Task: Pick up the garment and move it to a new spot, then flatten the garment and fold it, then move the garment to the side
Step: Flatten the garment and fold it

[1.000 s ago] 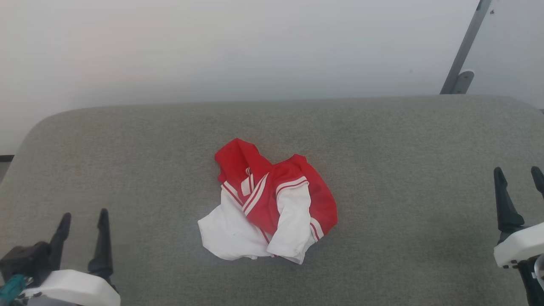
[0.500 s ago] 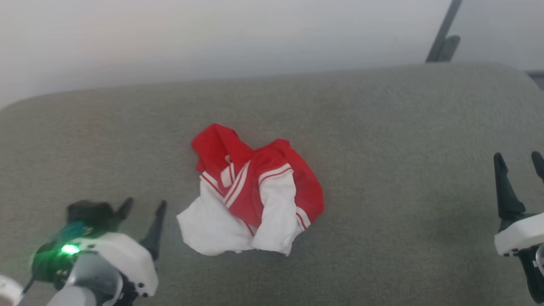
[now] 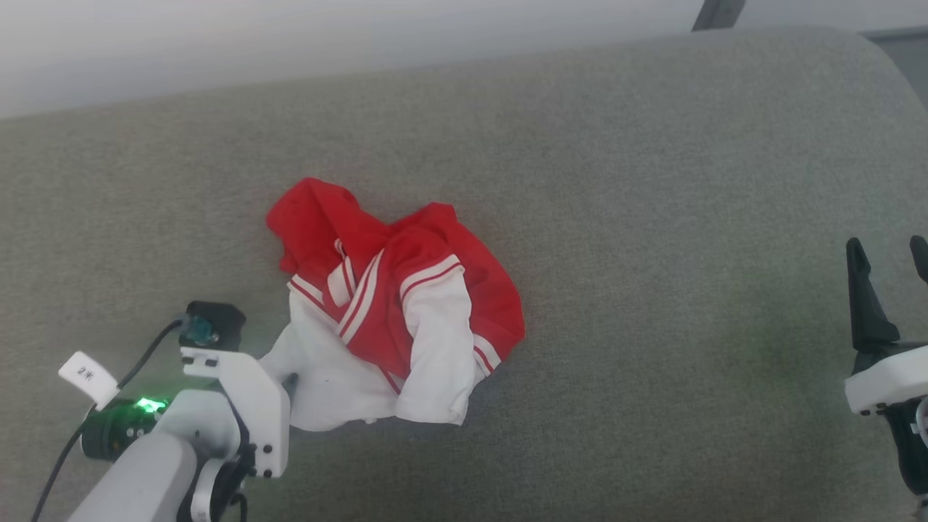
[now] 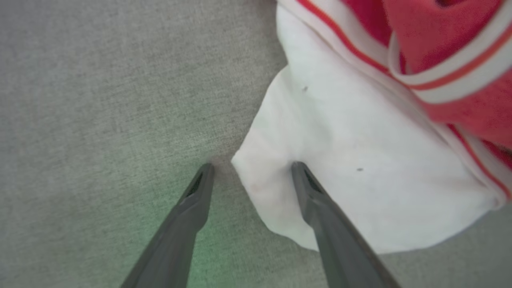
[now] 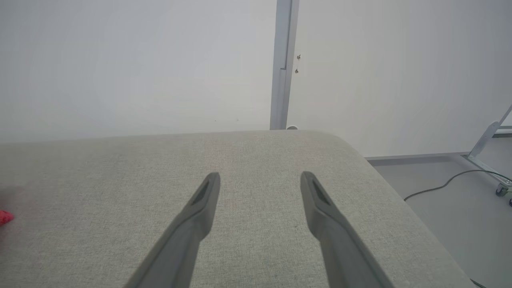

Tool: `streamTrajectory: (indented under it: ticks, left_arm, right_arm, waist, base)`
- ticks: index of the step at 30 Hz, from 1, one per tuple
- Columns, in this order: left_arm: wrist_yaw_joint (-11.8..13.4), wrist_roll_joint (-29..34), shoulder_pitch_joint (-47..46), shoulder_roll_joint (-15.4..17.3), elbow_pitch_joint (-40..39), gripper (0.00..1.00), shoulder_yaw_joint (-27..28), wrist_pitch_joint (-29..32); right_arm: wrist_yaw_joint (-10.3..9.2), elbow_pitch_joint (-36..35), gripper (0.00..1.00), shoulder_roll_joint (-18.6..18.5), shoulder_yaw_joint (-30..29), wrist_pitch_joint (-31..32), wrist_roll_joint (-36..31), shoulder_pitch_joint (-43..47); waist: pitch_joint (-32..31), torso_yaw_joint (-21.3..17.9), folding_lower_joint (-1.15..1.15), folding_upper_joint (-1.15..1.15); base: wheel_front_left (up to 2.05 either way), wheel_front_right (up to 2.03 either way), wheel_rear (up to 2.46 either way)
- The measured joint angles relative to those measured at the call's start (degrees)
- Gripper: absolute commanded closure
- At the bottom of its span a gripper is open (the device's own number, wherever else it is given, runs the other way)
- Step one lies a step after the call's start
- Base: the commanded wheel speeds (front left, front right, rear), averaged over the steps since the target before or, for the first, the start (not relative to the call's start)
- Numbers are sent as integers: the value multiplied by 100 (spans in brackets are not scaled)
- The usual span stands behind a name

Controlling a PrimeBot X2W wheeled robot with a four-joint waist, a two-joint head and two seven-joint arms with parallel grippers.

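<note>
The garment (image 3: 391, 326) lies crumpled on the grey padded surface (image 3: 652, 217), red on top with white panels and striped trim. The white housing of my left wrist (image 3: 239, 391) hangs over its white near-left corner. In the left wrist view my left gripper (image 4: 250, 166) points down, open. One finger (image 4: 316, 200) rests over the white fabric (image 4: 340, 140), and the other sits on the bare grey surface (image 4: 100, 100) just beside the corner. My right gripper (image 3: 888, 246) stays open at the far right, well away from the garment. My right gripper (image 5: 260, 176) holds nothing, and a sliver of the red garment (image 5: 5, 218) shows at the left edge.
The padded surface (image 5: 260, 152) rounds off at its far and right edges. A grey upright post (image 5: 282, 64) stands against the pale wall behind it. On the floor to the right lie a dark cable (image 5: 448, 184) and a metal frame on a caster (image 5: 490, 136).
My left arm has swung forward and rightward from the near-left corner to the garment's white corner. The head camera has tilted down and shifted. The right gripper came down and shifted a little, and the garment kept its place.
</note>
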Motion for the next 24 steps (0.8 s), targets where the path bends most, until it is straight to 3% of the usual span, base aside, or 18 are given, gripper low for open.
streamTrajectory:
  ticks: [4,5,6,7,8,13,17,24]
  left_arm:
    - [74,49,-260,-98,214,0,-89,330]
    - [73,21,-313,-123,259,8,-99,386]
    - [58,-12,-367,-145,310,27,-124,464]
    - [44,-54,-413,-157,356,60,-137,542]
    - [12,-91,-463,-168,391,100,-166,623]
    - [-94,-201,-573,-263,441,100,-227,747]
    - [-79,-151,-527,-120,310,100,-243,756]
    - [179,-32,-40,657,-191,100,27,876]
  right_arm:
    - [0,92,0,-36,91,-75,68,-108]
    - [0,116,0,-51,109,-94,70,-129]
    - [0,148,0,-63,121,-108,76,-136]
    - [0,179,0,-70,133,-131,94,-137]
    - [0,204,0,-87,140,-137,104,-140]
    - [0,300,0,-140,162,-190,113,-220]
    - [0,398,0,-177,162,-200,111,-218]
    - [0,436,0,-166,140,-240,49,-122]
  waist:
    - [142,-60,0,0]
    - [168,-69,0,0]
    - [187,-77,0,0]
    - [201,-82,0,0]
    - [212,-84,0,0]
    - [200,-52,0,0]
    - [119,7,0,0]
    - [-69,143,0,0]
  base:
    - [0,0,0]
    - [0,0,0]
    - [0,0,0]
    - [0,0,0]
    - [0,0,0]
    - [0,0,0]
    - [0,0,0]
    - [0,0,0]
